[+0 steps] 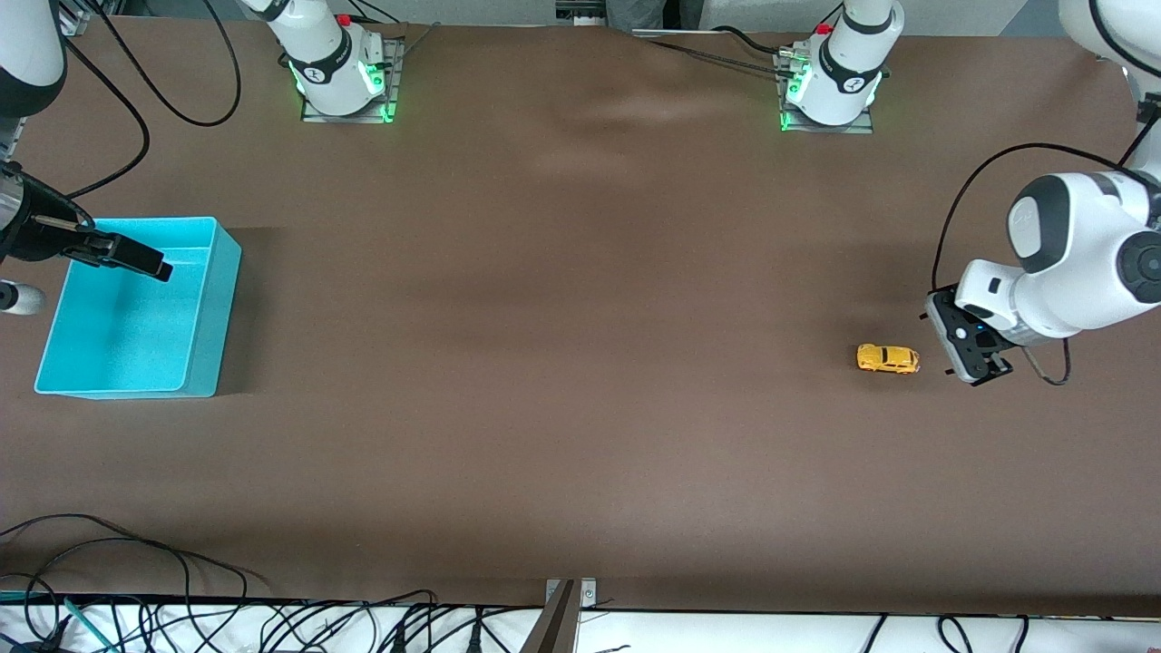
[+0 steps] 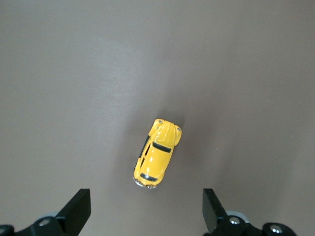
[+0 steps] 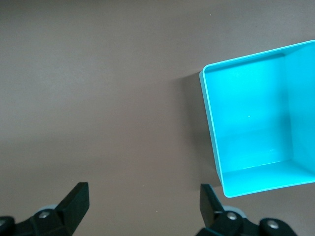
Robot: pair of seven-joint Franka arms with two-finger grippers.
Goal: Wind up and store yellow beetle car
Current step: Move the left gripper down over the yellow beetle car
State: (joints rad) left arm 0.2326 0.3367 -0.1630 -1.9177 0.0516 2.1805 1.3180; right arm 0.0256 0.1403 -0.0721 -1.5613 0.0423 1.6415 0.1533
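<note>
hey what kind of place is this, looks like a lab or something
Most likely a robotics lab: two robot arms bolted along a brown-covered table, loose cables along its edge, and only test props, a yellow beetle car and a turquoise bin.

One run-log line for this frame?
left gripper: open, over yellow beetle car | right gripper: open, at turquoise bin | car: on table, unstored

Glossy painted shell on yellow beetle car (image 2: 157, 153), just ahead of left gripper (image 2: 146, 211). Matt brown tabletop (image 1: 562, 363), smooth. Turquoise bin (image 3: 256, 128): smooth plastic, slight sheen.
</note>
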